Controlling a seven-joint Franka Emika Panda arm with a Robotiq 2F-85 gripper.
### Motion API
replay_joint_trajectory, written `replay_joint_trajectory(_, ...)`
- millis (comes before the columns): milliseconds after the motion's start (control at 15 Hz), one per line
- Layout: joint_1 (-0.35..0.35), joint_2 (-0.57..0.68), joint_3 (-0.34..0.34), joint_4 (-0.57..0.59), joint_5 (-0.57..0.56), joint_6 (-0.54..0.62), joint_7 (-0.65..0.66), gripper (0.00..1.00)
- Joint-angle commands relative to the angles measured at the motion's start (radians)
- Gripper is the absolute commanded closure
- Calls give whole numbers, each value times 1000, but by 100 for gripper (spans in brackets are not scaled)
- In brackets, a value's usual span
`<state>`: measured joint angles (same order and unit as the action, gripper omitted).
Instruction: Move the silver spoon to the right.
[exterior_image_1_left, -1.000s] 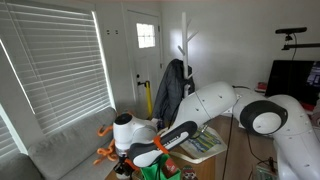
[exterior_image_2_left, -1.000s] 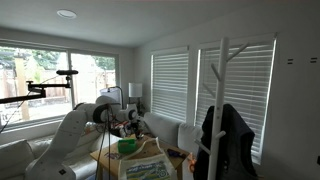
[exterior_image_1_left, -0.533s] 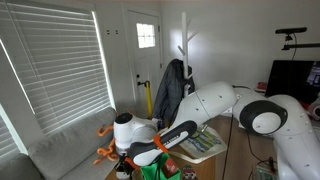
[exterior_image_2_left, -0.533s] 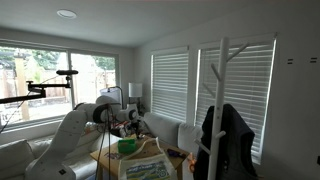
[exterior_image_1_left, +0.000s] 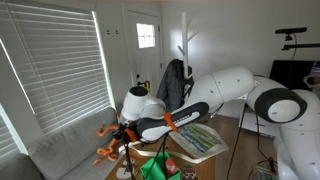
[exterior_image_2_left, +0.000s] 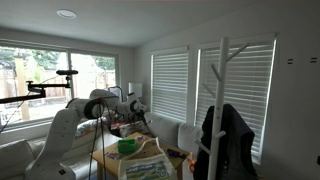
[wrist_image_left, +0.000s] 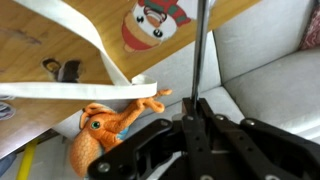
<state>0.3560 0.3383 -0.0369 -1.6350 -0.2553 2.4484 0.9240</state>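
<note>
The gripper (wrist_image_left: 197, 118) has its fingers clamped on the thin handle of the silver spoon (wrist_image_left: 201, 50), holding it clear of the table (wrist_image_left: 20, 50) beside the orange octopus toy (wrist_image_left: 103, 128), presumably so it can travel sideways without dragging.

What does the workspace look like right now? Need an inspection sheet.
Surface: wooden table, partly covered.
Job's things: silver spoon, thin handle running up from between the fingers in the wrist view; its bowl is not visible.
Clutter: orange octopus toy, white strip, round cartoon sticker, green box, tote bag.
Grippers: pincer appears shut on the spoon handle, held above the table.
Cables: black ones by the robot arm.
Surroundings: blinds, sofa, door, coat rack with a dark jacket.
</note>
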Motion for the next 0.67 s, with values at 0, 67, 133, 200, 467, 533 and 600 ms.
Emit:
replay_joint_trajectory(0, -7, -226, -44, -234, -131, 1, 195, 98)
replay_joint_trajectory(67, -26, -269, -41, -281, -157, -25, 248, 98)
replay_joint_trajectory(133, -47, -313, -33, -331, -184, -47, 298, 98)
replay_joint_trajectory(200, -72, -354, -19, -384, -200, -65, 350, 98)
replay_joint_trajectory(467, -164, -360, 43, -407, -171, -88, 386, 92)
replay_joint_trajectory(533, -183, -395, 53, -457, -168, -88, 417, 92)
replay_joint_trajectory(600, -193, -422, 60, -493, -166, -87, 432, 92)
